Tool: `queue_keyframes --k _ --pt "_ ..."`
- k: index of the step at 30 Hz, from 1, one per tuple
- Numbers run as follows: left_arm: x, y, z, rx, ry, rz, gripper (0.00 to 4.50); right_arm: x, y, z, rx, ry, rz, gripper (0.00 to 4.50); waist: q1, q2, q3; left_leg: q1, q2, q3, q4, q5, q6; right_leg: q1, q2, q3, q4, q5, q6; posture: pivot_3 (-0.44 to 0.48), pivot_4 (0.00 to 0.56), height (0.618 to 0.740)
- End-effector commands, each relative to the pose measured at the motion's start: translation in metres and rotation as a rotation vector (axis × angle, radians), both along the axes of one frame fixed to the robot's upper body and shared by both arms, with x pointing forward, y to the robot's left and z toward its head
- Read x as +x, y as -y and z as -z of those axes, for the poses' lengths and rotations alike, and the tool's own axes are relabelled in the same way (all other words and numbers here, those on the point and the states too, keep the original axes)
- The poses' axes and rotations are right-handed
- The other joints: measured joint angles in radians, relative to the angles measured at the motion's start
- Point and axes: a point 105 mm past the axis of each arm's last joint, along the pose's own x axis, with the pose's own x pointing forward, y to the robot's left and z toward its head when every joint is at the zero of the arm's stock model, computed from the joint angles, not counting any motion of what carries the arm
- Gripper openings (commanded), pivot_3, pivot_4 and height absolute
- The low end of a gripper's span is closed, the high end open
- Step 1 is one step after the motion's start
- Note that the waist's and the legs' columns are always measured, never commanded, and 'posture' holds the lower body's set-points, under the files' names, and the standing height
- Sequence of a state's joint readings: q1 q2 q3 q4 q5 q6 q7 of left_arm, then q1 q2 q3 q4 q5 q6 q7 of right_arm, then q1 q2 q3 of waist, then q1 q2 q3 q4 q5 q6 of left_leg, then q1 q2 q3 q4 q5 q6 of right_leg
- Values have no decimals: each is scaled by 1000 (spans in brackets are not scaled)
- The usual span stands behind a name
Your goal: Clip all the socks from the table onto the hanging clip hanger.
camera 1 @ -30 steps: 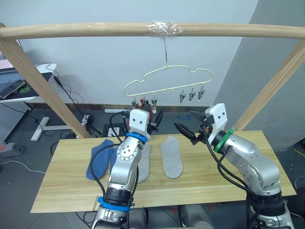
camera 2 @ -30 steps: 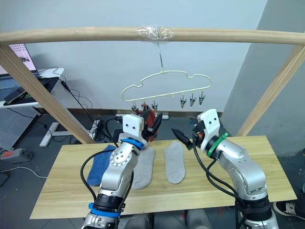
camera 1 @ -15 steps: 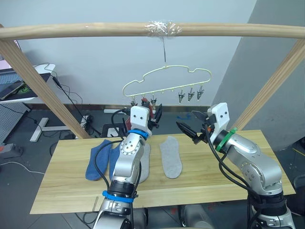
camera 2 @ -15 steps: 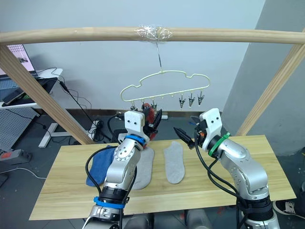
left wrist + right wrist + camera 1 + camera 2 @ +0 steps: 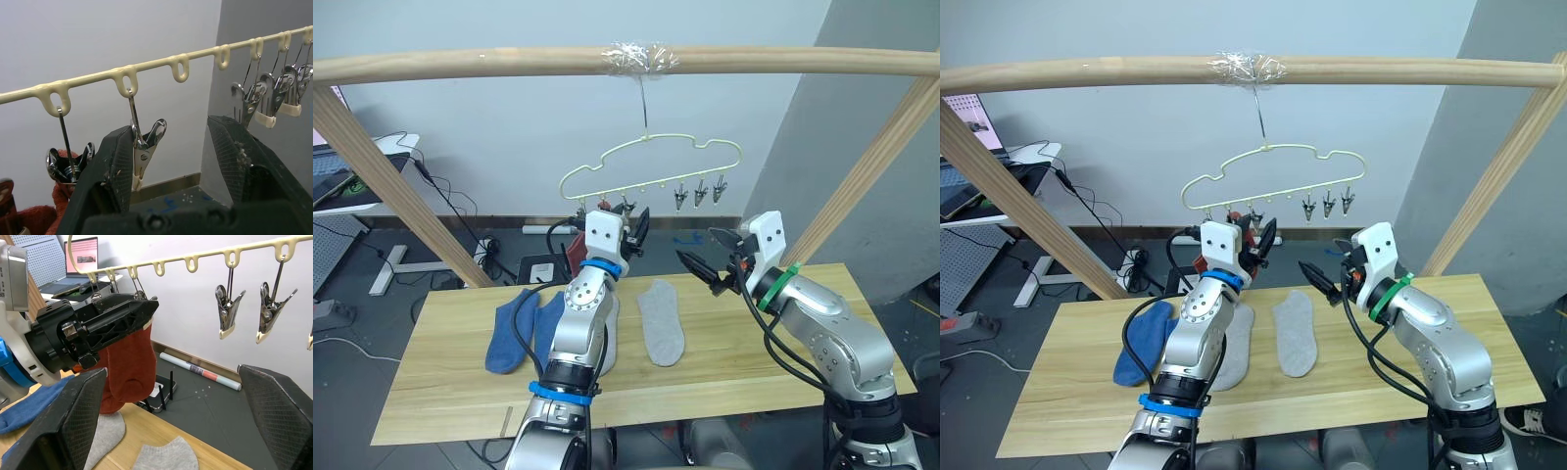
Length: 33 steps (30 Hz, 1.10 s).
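The pale-yellow clip hanger (image 5: 651, 157) hangs by its hook from the wooden pole. My left gripper (image 5: 630, 217) is raised to the hanger's left clips and stands open; one grey clip (image 5: 142, 147) hangs between its fingers, close against one finger (image 5: 115, 156). A rust red sock (image 5: 129, 367) hangs just behind that gripper. On the table (image 5: 754, 372) lie two blue socks (image 5: 509, 333) at the left, a light grey sock (image 5: 658, 323) in the middle, and another grey sock (image 5: 609, 348) partly hidden by my left arm. My right gripper (image 5: 698, 250) hovers open above the table, holding nothing.
The thick wooden pole frame (image 5: 509, 64) spans overhead, its slanted legs (image 5: 382, 176) at both sides. Three bare clips (image 5: 700, 194) hang at the hanger's right end. A desk with a laptop (image 5: 969, 186) and cables stands behind on the left.
My left gripper has moved a little sideways, still at the left clips. The right gripper has barely moved. The camera view has shifted slightly.
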<state>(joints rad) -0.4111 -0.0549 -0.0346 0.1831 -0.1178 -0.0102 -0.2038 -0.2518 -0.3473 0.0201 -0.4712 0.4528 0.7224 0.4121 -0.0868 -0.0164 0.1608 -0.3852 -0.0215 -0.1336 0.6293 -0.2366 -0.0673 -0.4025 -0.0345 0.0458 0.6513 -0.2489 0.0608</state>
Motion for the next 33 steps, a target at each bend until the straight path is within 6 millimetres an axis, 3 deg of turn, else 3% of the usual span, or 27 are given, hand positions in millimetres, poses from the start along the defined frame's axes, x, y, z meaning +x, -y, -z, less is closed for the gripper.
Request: queue_keyframes --k 1,26,29,33 --pt "2 4 -12 -14 47 4 2634 -5 1 -16 11 60 -3 4500 0 0 0 0 0 0 0 0 0 0 0 0 0 0 0 -158 144 740" --pt "12 6 -19 -21 69 -18 2634 -7 0 -13 15 46 -9 4500 -1 0 0 0 0 0 0 0 0 0 0 0 0 0 0 -153 133 740" --pt "12 5 -19 -17 73 -18 2108 -7 -1 -13 16 44 -16 4500 -1 0 0 0 0 0 0 0 0 0 0 0 0 0 0 -154 131 740" --pt "13 5 -20 -16 74 -18 932 -8 -2 -12 19 42 -21 4500 -1 0 0 0 0 0 0 0 0 0 0 0 0 0 0 -153 133 740"
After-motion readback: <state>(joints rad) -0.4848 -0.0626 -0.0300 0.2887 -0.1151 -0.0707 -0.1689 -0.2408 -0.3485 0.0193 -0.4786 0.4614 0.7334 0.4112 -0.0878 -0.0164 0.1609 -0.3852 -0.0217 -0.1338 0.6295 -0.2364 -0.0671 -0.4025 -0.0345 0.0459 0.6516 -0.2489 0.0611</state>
